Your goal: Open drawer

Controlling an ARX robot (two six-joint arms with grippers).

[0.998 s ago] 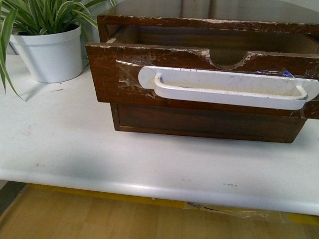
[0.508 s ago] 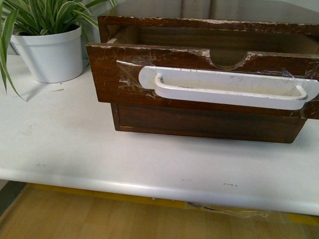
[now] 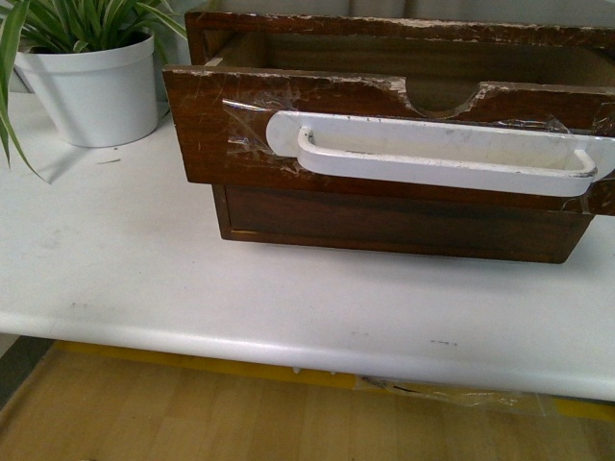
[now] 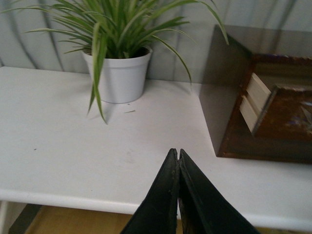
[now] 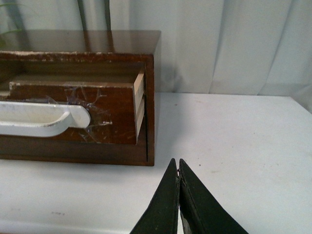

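The drawer [image 3: 207,130] is dark brown wood with a long white handle [image 3: 442,154] taped on, a semicircular notch and chipped edges. It stands pulled out of the brown chest [image 3: 384,223] in the front view. It also shows in the right wrist view [image 5: 114,109] and the left wrist view [image 4: 287,114]. My left gripper [image 4: 176,155] is shut and empty, over the white table short of the chest's left corner. My right gripper [image 5: 176,163] is shut and empty, in front of the chest's right corner. Neither gripper shows in the front view.
A white pot with a striped green plant [image 3: 91,82] stands left of the chest, also in the left wrist view [image 4: 119,78]. The plain handle-less lower drawer [image 3: 404,219] sits under the pulled-out one. The white table's front edge [image 3: 288,351] runs near me. A curtain hangs behind.
The whole front view has shifted slightly: the chest, drawer and pot now sit a little higher in the picture. The drawer stays pulled out as before.
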